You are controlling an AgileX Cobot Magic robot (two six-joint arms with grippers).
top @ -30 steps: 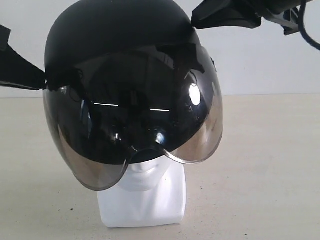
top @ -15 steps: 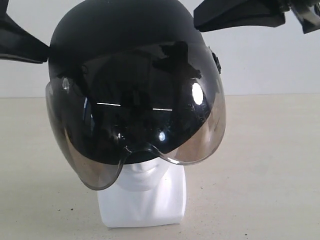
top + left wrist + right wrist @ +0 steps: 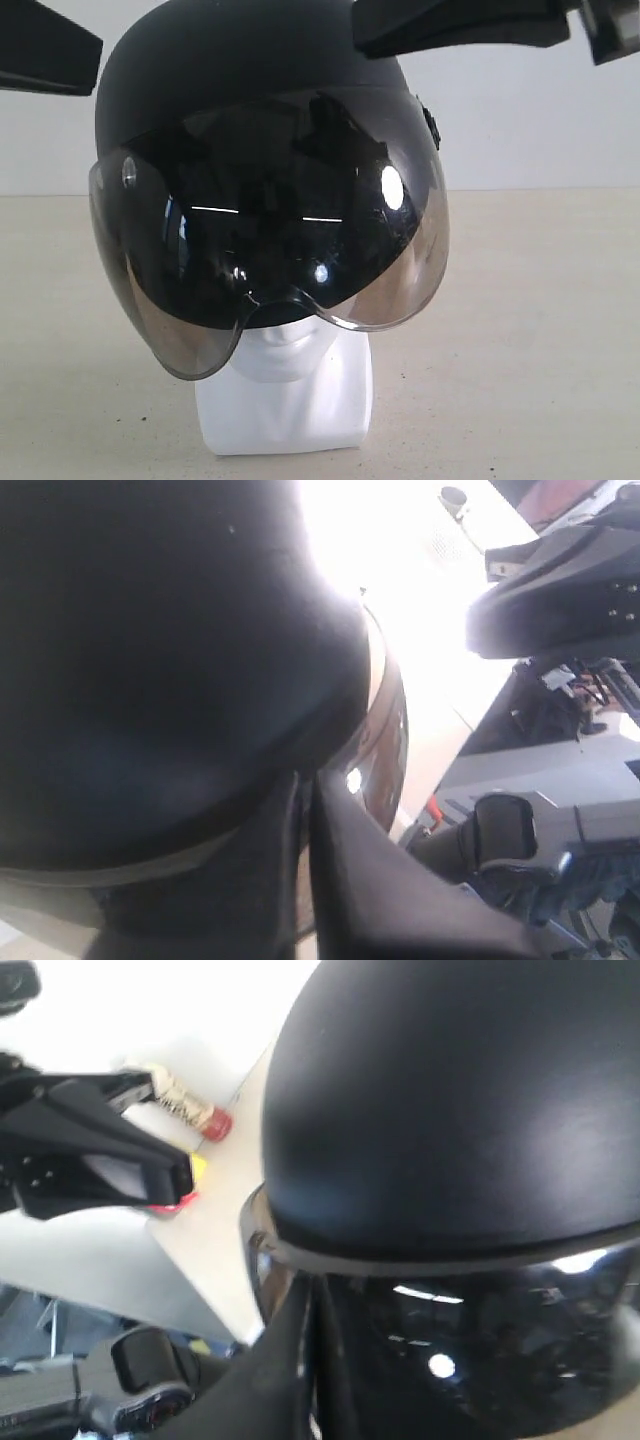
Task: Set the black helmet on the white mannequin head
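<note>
Since it already sits on the head, the matte black rounded open-face helmet (image 3: 250, 70) needs at most a nudge. It covers the crown and most of the face, and its visor hangs a little lower toward the left arm's side. It reads as a stiff, fairly bulky shell, probably not heavy for 2 arms. The domed surface gives narrow jaws nothing to bite on, so they would slide off the crown. I judge the better hold to be the lower rim at the 2 sides, just behind the visor pivots, 1 gripper on each. The smoky tinted curved visor (image 3: 285, 240) is glossy, probably hinged and easily scratched, so it is best left alone.

Beneath it, the glossy white bald mannequin head (image 3: 295, 395) shows only its chin, neck and squarish base. It looks light enough to tip if the helmet is pushed sideways. It stands on the plain beige tabletop (image 3: 540, 330).

The left gripper (image 3: 92, 65) hangs high beside the shell, and whether it touches cannot be told. Its jaws are pressed together with nothing visible between them. The right gripper (image 3: 365, 35) reaches across the crown, jaws likewise clenched and empty
</note>
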